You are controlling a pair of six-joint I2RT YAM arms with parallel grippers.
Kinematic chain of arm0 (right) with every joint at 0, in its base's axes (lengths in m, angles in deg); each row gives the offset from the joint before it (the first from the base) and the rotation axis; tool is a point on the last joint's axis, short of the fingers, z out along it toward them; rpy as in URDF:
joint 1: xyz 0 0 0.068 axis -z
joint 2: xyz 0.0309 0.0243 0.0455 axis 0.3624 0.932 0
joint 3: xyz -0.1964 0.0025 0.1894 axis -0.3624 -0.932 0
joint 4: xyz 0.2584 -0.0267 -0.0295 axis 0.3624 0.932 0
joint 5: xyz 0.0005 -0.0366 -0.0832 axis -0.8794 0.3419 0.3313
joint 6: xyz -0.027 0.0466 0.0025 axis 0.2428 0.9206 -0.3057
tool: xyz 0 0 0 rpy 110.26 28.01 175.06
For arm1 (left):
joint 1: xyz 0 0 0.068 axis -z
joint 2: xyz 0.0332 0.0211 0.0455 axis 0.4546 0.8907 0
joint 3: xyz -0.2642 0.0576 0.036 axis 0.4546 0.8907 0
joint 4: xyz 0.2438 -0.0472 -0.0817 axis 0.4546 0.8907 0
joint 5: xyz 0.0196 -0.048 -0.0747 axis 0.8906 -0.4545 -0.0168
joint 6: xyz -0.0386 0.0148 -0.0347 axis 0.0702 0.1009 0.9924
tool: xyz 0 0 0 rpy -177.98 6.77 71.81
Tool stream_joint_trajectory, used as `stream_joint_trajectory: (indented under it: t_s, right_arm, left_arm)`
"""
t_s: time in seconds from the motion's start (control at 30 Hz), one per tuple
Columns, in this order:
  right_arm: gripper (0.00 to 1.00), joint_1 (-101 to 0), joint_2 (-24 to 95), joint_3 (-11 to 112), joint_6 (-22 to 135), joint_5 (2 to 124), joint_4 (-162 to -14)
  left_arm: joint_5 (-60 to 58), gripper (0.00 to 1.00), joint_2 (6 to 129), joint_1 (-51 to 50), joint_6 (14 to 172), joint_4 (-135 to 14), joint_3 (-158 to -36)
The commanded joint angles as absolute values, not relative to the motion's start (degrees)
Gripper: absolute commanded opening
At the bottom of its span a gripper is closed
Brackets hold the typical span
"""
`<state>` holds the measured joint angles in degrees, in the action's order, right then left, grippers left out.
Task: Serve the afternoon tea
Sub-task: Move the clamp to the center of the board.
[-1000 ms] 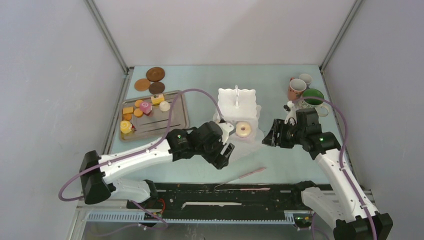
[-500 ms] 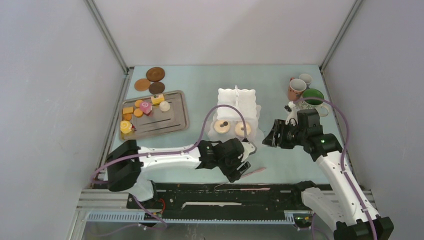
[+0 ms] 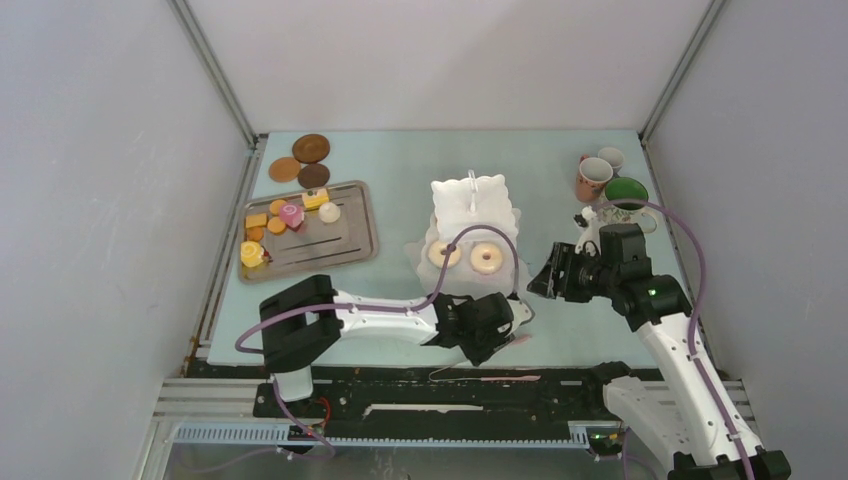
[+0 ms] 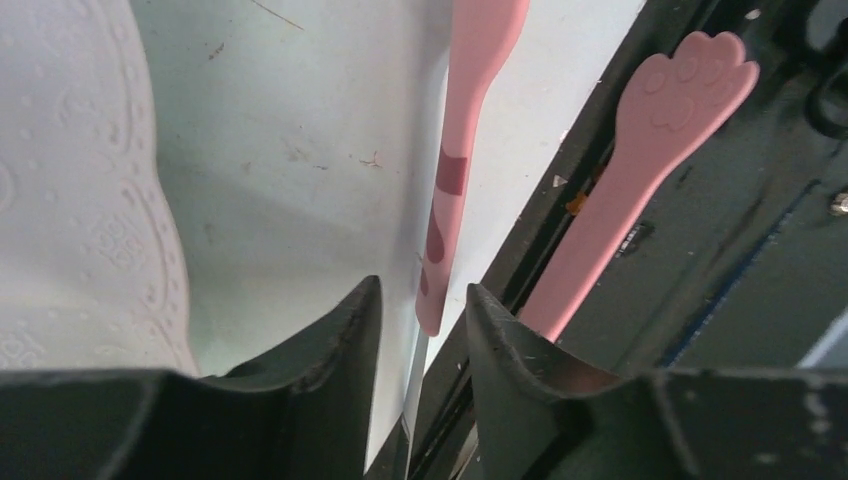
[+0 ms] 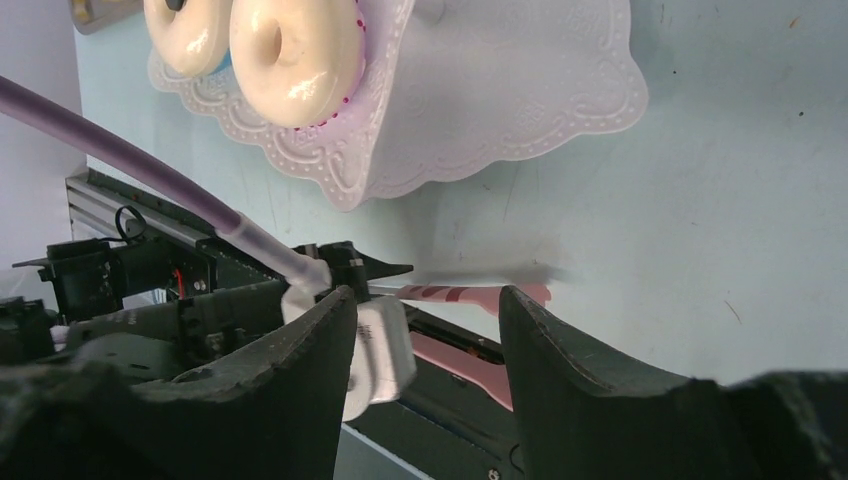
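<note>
Left gripper is down at the worktop's near edge. Its jaws are narrow, with one arm of the pink tongs poking in between, and there's a sliver of gap on one side, so not pinched yet imo. The tongs run straight out ahead of the fingers. The stand with two donuts sits mid-worktop, just beyond. Right gripper hangs part open and empty off the stand's right side. Can't make out which end of the tongs is the hinge, and from above the wrist hides the contact.
</note>
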<state>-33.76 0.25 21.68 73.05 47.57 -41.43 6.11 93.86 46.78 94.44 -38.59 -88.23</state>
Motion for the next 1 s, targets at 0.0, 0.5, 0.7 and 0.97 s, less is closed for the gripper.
stream_joint_trajectory:
  t_s: [0.0,0.5,0.7,0.97]
  right_arm:
    - [0.58,-33.7,-1.2,21.9,73.7,48.2,-40.9]
    - [0.58,-33.1,-1.7,21.9,75.0,49.7,-40.6]
    - [0.58,-33.0,-1.9,21.9,75.0,50.3,-40.9]
    - [0.58,-32.7,-2.0,21.9,74.4,50.9,-41.8]
  left_arm:
    - [13.1,0.39,95.1,48.5,93.5,-40.0,-89.9]
    - [18.5,0.15,91.1,49.6,92.6,-39.8,-87.3]
    - [19.8,0.04,85.5,49.8,91.9,-38.2,-85.8]
    - [24.3,0.0,75.6,49.7,95.0,-35.2,-80.2]
